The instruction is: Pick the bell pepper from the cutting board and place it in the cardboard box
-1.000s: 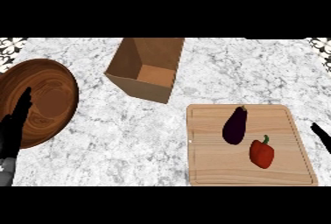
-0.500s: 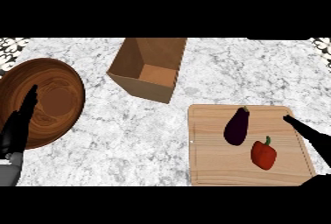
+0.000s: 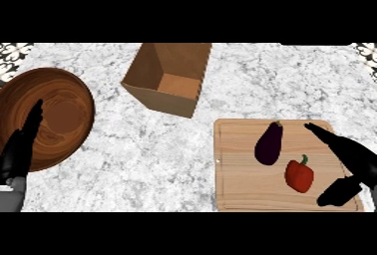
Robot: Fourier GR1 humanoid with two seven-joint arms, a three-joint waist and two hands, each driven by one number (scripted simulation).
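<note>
Head view shows the red bell pepper (image 3: 299, 174) lying on the cutting board (image 3: 239, 191) at the table's (image 3: 147, 164) near right corner, just beside an eggplant (image 3: 270, 143). Right hand (image 3: 352, 162) hovers over the board's right edge, fingers straight, grasping nothing. Left hand (image 3: 21, 147) rests released over a wooden bowl (image 3: 63, 117). An open cardboard box (image 3: 168, 77) stands near the far edge.

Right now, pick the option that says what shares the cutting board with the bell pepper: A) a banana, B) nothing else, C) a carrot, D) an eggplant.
D: a dark purple eggplant lies on the cutting board just up and left of the red bell pepper, and no other food is on it.
</note>
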